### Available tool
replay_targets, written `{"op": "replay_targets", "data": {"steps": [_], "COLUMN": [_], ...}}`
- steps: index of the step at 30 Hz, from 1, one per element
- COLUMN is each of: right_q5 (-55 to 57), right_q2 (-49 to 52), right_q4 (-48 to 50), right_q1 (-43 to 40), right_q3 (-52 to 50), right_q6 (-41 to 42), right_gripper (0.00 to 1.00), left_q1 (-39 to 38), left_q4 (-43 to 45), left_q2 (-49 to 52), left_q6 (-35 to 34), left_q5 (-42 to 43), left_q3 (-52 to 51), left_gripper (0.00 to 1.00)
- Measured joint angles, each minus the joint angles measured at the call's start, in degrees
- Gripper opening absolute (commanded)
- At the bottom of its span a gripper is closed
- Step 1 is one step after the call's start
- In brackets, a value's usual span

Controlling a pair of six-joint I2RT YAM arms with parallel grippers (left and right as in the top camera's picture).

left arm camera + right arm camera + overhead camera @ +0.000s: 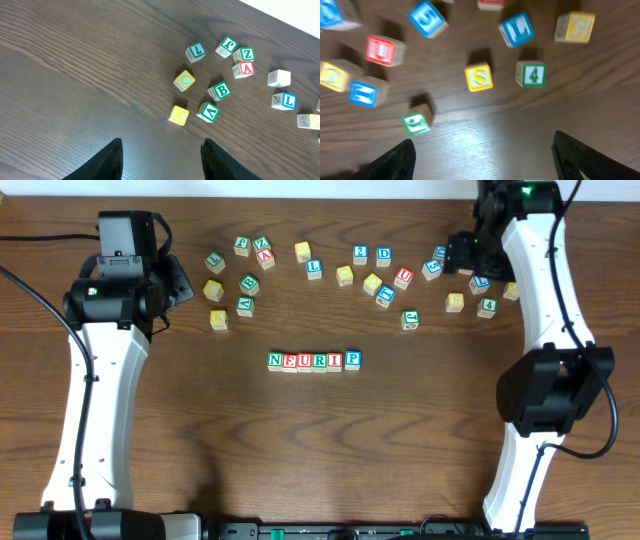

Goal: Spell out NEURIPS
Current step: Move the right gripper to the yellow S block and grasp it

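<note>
The NEURIP row (314, 361) is laid out from 6 wooden cubes at the middle of the table (320, 450). The yellow S cube (479, 77) is seen loose beside the green 4 cube (534, 74), under the right gripper (480, 155), which is spread wide and empty, while the left gripper (162, 162) is part open and empty. That cube is judged light, rigid and smooth-faced, best pinched across 2 opposite flat sides.

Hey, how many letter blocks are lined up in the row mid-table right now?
6, side by side, left to right in the overhead view: N, E, U, R, I, P. None seems hidden. The yellow S lies loose, apart from them.
</note>
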Motion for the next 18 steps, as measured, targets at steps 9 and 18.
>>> {"op": "replay_targets", "data": {"steps": [9, 18], "right_q5": [-1.18, -1.64], "right_q2": [0.0, 0.0], "right_q4": [5.35, 12.33], "right_q1": [-1.55, -1.55], "right_q3": [-7.96, -13.55], "right_q6": [-2.91, -4.66], "right_gripper": [0.81, 0.76], "left_q1": [0.0, 0.0], "left_q4": [0.0, 0.02], "left_q2": [-0.02, 0.0], "left_q6": [0.0, 0.0], "left_q5": [0.0, 0.0], "left_q3": [0.0, 0.0], "left_gripper": [0.5, 0.5]}}
